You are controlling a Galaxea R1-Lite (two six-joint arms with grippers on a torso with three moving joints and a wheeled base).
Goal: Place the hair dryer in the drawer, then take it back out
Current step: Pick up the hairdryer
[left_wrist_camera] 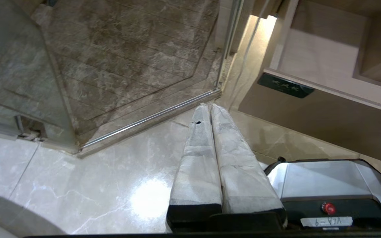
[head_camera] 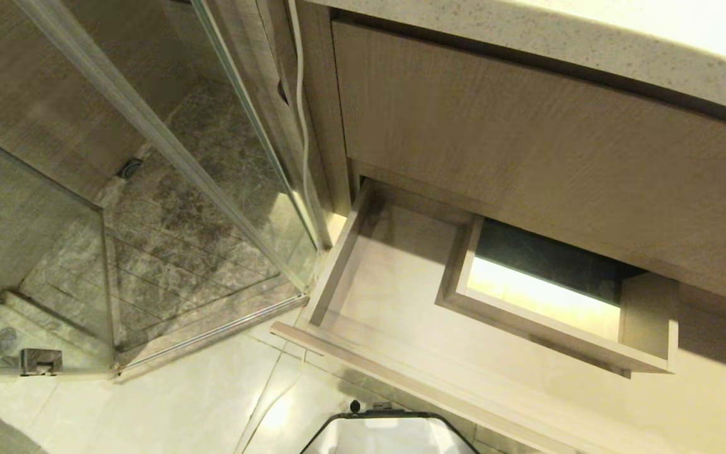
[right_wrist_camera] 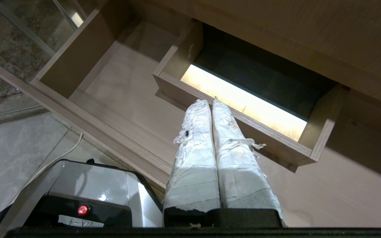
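Below the counter [head_camera: 527, 38] the drawer [head_camera: 401, 296] stands open, no hair dryer visible anywhere; both tools, left [left_wrist_camera: 210, 107] and right [right_wrist_camera: 210, 100], pinched empty, risk striking its front.

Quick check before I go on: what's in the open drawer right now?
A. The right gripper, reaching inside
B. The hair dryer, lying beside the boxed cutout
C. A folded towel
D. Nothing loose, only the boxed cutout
D: the drawer stands pulled open and its floor is bare around the boxed cutout; no hair dryer shows in any view, and the right gripper is shut and empty in front of the drawer.
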